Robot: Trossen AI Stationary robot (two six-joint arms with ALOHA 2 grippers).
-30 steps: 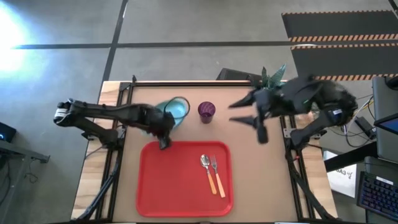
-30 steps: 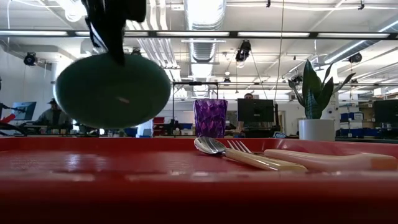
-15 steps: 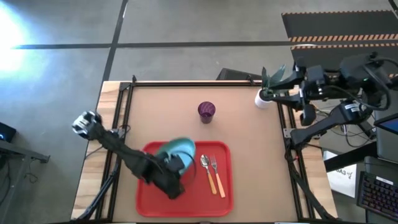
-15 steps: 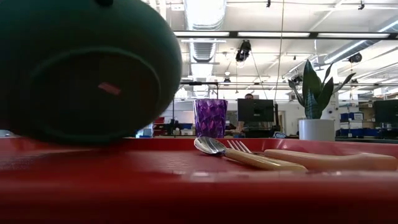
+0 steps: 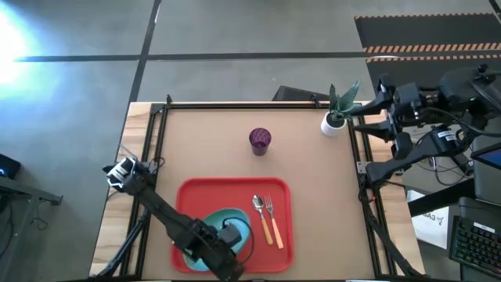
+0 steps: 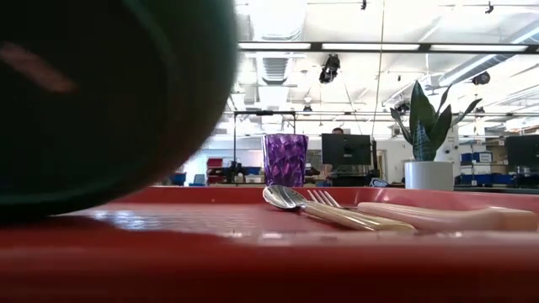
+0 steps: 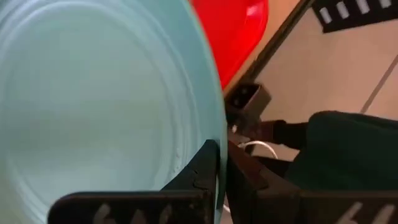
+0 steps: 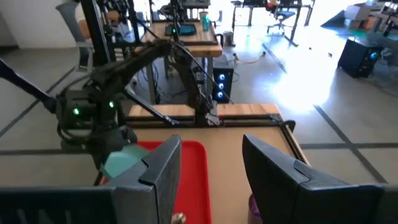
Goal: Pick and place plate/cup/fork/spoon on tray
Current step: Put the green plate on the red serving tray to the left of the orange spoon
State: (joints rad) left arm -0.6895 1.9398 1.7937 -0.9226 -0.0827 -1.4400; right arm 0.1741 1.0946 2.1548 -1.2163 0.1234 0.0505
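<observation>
The teal-green plate [image 5: 229,225] is over the near left part of the red tray [image 5: 274,243]. It fills the left of the low view [image 6: 109,101] and is tilted. My left gripper [image 5: 222,249] is shut on it. The spoon [image 5: 259,210] and fork [image 5: 271,210] lie side by side on the tray's right part. The purple cup [image 5: 260,139] stands on the table beyond the tray. My right gripper [image 8: 211,177] is open and empty, off the table's far right corner. My left gripper pinches the plate's rim [image 7: 215,134] between its two fingers, one finger [image 7: 198,171] on the upper face and one behind the rim. It comes at the plate from the far left. The plate is tilted, low over the tray. Whether its lower edge touches the tray, I cannot tell.
A white pot with a green plant [image 5: 335,117] stands at the table's far right corner. The table's middle, between the cup and the tray, is bare brown board [image 5: 203,157]. The right arm [image 5: 415,106] hangs beyond the right edge.
My left gripper has carried the plate from beyond the tray's far left corner toward the near edge and down, to low over the tray's near left. My right arm has drawn back toward the right, off the table by the plant.
</observation>
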